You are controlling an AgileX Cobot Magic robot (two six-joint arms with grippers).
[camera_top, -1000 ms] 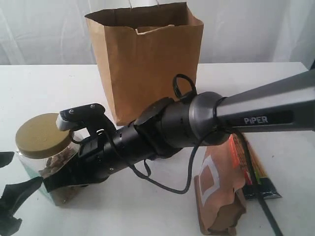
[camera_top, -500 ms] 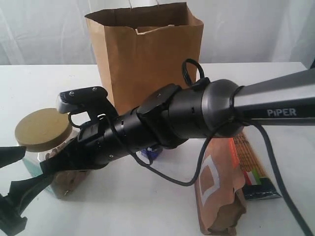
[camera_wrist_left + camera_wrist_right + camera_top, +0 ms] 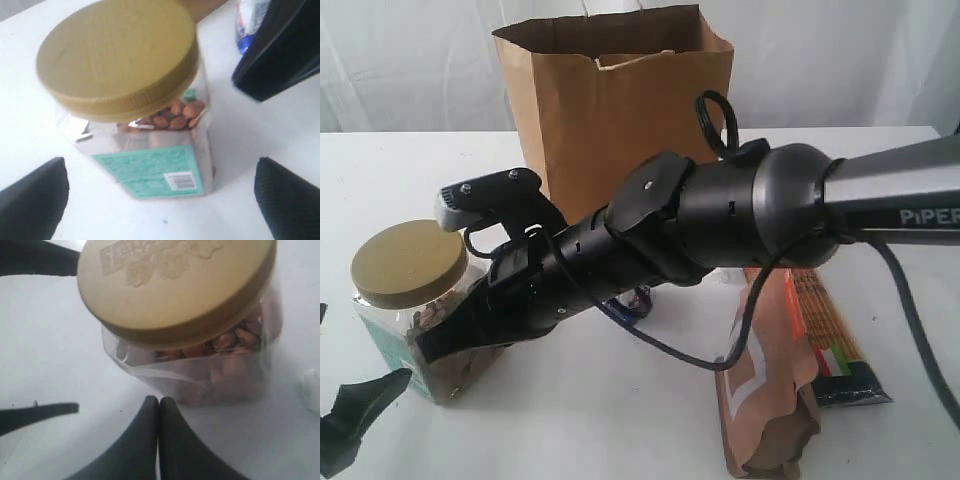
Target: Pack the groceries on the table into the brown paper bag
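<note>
- Tan-lidded clear jar (image 3: 400, 300): placed near left, ungripped.
- Left gripper (image 3: 161, 165): jaws spread wide; to be centred on the jar body before closing.
- Right gripper (image 3: 159, 405): jaws pressed together, empty; possibly touching the jar.

carton (image 3: 622, 309) mostly behind arm (image 3: 720, 215), left gripper (image 3: 161, 167) cropped

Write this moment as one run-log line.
left pincer: open, facing jar | right pincer: shut, beside jar | jar: on table | bag: upright
</note>
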